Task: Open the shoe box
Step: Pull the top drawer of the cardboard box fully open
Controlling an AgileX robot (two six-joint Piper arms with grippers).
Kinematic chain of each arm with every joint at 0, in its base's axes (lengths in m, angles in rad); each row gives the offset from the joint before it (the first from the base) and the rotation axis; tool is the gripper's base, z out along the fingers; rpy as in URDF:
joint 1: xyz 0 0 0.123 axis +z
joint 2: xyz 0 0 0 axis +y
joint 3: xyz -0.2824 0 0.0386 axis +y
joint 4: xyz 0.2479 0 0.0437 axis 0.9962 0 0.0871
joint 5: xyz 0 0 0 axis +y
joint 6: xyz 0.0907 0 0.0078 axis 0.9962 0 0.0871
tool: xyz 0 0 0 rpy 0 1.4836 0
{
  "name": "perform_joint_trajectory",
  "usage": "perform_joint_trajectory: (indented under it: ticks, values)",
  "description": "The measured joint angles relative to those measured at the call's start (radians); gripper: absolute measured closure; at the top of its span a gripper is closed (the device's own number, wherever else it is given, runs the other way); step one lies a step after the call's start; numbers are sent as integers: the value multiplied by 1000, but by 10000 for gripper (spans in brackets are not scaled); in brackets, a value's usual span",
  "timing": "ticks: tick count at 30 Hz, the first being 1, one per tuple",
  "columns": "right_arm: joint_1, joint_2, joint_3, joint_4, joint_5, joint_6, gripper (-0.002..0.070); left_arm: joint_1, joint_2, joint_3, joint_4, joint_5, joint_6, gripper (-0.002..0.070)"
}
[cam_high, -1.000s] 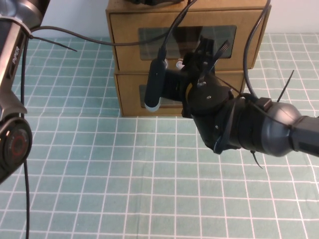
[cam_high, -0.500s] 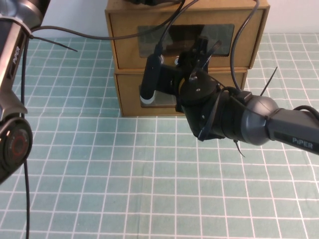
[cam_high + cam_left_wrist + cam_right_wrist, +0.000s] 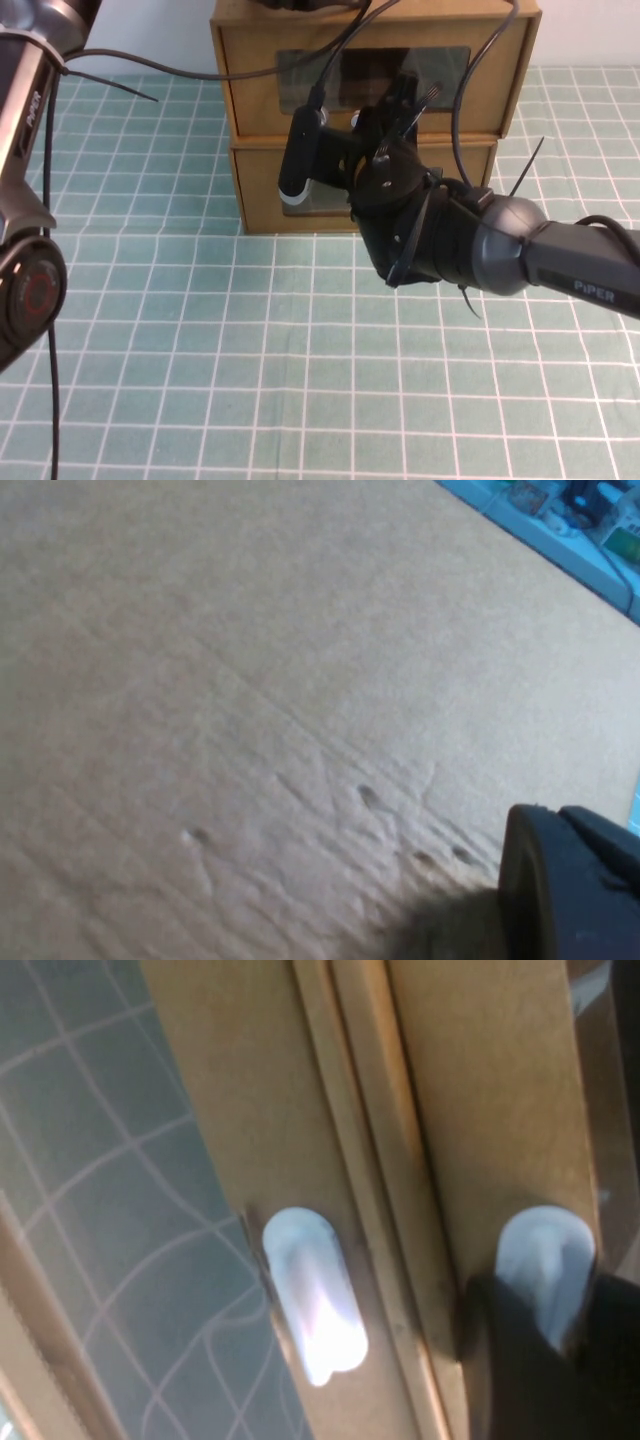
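Two brown cardboard shoe boxes with windowed drawer fronts stand stacked at the back, the upper box (image 3: 250, 60) on the lower box (image 3: 262, 190). Each front carries a white pull tab: the upper tab (image 3: 545, 1245) and the lower tab (image 3: 312, 1305). My right gripper (image 3: 402, 105) is up against the box fronts at the seam between them. In the right wrist view the right gripper (image 3: 548, 1310) has its dark fingers pressed on either side of the upper tab. My left gripper (image 3: 575, 885) rests against a plain cardboard face (image 3: 250, 680), most of it out of frame.
A green checked mat (image 3: 200, 360) covers the table in front of the boxes. The left arm's base and link (image 3: 25, 150) stand at the left edge. Black cables (image 3: 180, 72) hang across the upper box front.
My right arm has shifted a little left and in toward the box fronts. Its fingers have drawn in around the upper tab. The boxes have not moved.
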Motion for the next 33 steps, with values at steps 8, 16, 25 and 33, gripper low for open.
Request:
perform_joint_trajectory:
  ticks: [8,16,25,33]
  values:
    - [33,-30,36,37,31,-2,561,-4,-11,-4,72,0,-29,680]
    - [87,-152,215,50,28,42,565,-5,-12,-4,89,2,-29,680]
    - [272,-343,494,173,79,79,568,-6,-14,-4,95,4,-31,680]
    - [323,-375,549,181,103,166,568,-6,-14,-4,95,4,-35,680]
